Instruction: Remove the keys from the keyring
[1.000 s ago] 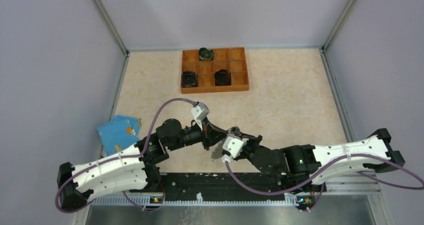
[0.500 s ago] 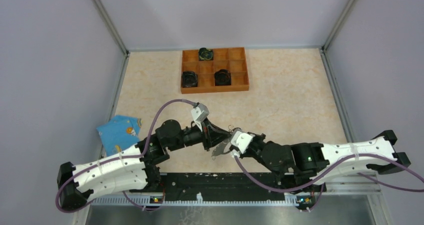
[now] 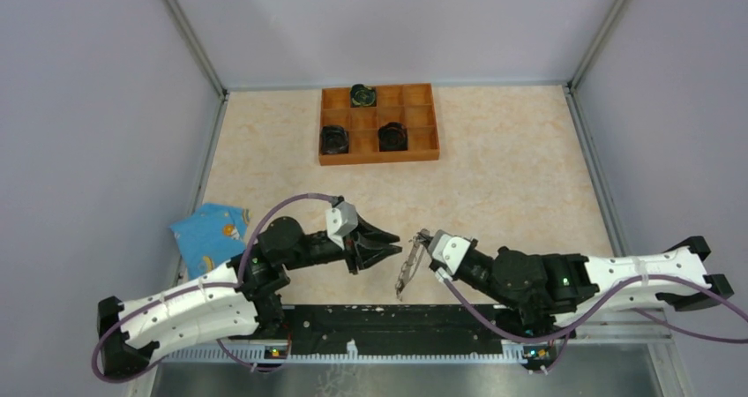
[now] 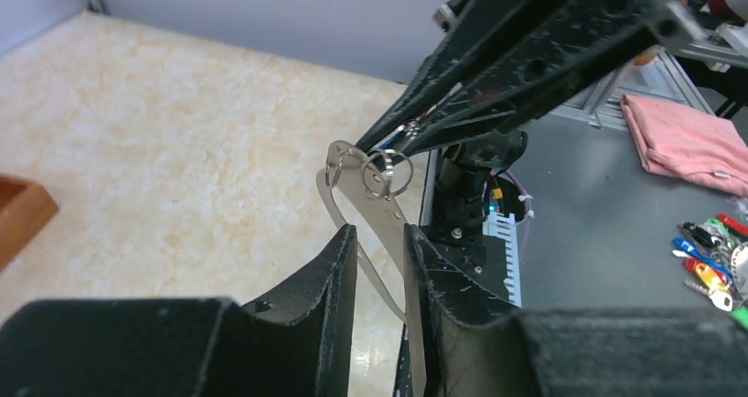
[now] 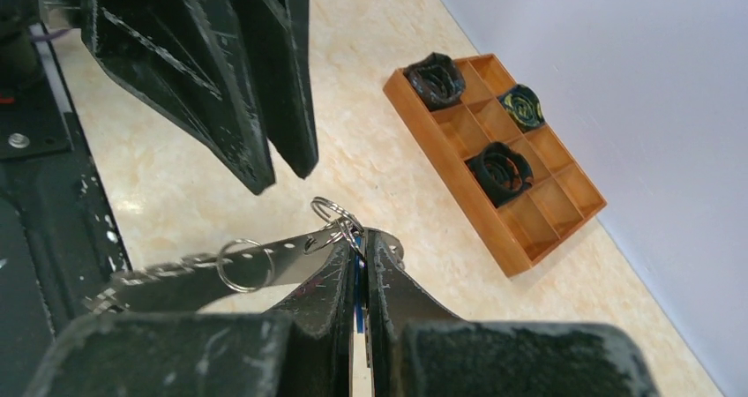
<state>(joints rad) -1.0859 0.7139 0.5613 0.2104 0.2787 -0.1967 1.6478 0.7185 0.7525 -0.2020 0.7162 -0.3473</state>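
My right gripper is shut on the blue head of the key, which shows as a thin blue strip between its fingers. The keyring, a dark-grey oval metal band with small holes, hangs from that grip above the table. It also shows in the right wrist view and in the left wrist view. Small silver split rings hang on it. My left gripper is slightly open and empty, just left of the keyring. In its wrist view the band runs beyond its tips.
A wooden compartment tray at the back holds three round black objects. A light-blue packet lies at the left wall. Grey walls close in the table. A pink cloth and loose coloured keys lie beyond the table's edge.
My left gripper has let go and drawn back to the left, off the keyring. My right gripper has moved right, carrying the keyring, which now hangs from it alone.
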